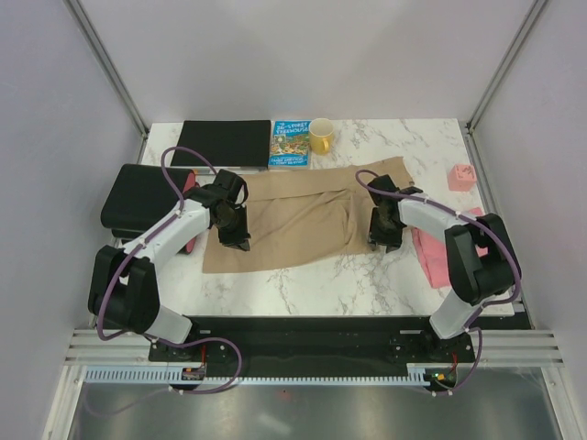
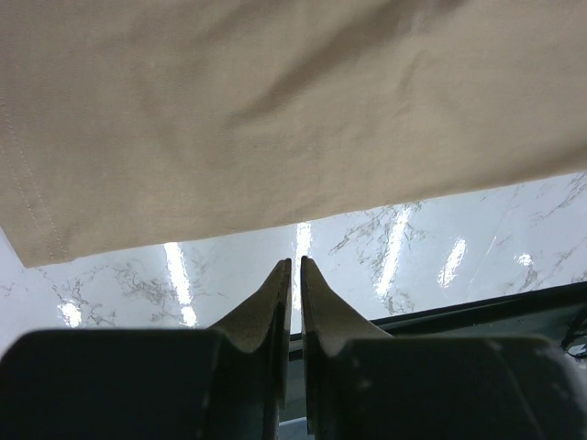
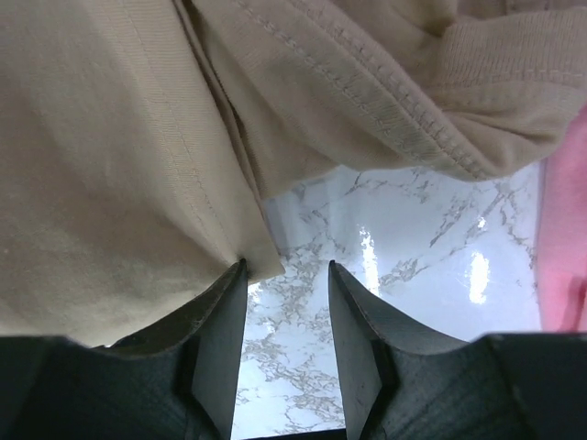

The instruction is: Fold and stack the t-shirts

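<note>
The tan t-shirt point(image 1: 293, 215) lies on the bench point(image 1: 303, 289) with its long axis running left to right, so it spans the gap between the two arms. One end sits under each wrist. The left arm point(image 1: 174, 229) is at the shirt's left end and the right arm point(image 1: 431, 215) is at its right end, so each arm is the nearer one for its own end.

In the left wrist view, the left arm's jaws are drawn to a thin slit with nothing between them. They are poised over bare marble, and the shirt's straight edge lies just ahead of the tips, running across their line. To take that edge they would need to part and reach forward.

The right arm's jaws stand apart over bare marble, gripping nothing. One fingertip point(image 3: 225, 302) is right at a hemmed corner of the tan cloth, probably touching it, though the angle is too steep to be sure. The rest of the shirt lies ahead and to that same side. A ribbed, stitched band further ahead may be the collar or a sleeve opening.

The pink t-shirt point(image 1: 429, 252) lies at the right of the bench, just beside the tan one and partly under the right arm. It looks folded rather than bunched. Judging by this layout, the tan shirt is the one in hand and its first fold is already made.
</note>
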{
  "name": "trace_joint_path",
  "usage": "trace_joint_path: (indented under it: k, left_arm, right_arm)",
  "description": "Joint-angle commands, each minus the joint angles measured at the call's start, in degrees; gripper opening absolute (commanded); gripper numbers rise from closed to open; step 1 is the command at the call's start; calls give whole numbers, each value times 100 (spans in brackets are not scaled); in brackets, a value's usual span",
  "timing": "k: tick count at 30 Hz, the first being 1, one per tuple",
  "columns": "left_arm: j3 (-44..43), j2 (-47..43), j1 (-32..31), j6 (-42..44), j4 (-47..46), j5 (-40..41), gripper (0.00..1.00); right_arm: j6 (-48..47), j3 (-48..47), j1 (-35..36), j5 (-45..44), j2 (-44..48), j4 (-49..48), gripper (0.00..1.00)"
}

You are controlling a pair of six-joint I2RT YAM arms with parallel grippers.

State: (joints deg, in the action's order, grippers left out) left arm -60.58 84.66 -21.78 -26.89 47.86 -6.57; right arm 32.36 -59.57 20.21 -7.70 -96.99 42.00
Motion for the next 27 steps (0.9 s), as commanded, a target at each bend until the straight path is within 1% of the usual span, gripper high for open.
trace_joint_path:
  k: [1, 6, 12, 13, 14, 15, 16, 19, 23, 27]
  left_arm:
    - [-33, -152, -19, 211, 22, 24, 14]
    - [-77, -108, -19, 176, 31, -2, 14]
    - [-33, -152, -28, 176, 31, 15, 14]
    - [-33, -161, -28, 185, 40, 24, 14]
    - [-33, -152, -19, 185, 48, 24, 14]
    - [-33, -152, -19, 185, 40, 33, 14]
    - [-33, -152, -19, 185, 48, 24, 14]
    - [-33, -134, -19, 176, 48, 24, 14]
    - [-33, -64, -19, 132, 57, 138, 14]
    - [-68, 32, -19, -17, 197, 498, 15]
  right_arm:
    - [157, 191, -86, 287, 277, -516, 48]
    - [201, 455, -254, 699, 391, -938, 50]
    - [148, 596, -342, 762, 216, -1176, 50]
    - [157, 622, -342, 910, 198, -1246, 44]
    - [148, 648, -351, 928, 181, -1281, 36]
    - [148, 657, -351, 946, 163, -1299, 25]
    - [148, 675, -359, 964, 180, -1326, 6]
    - [139, 684, -359, 1008, 303, -1343, 0]
    - [183, 596, -342, 973, 558, -1230, 0]
    - [227, 298, -351, 806, 1136, -800, 0]
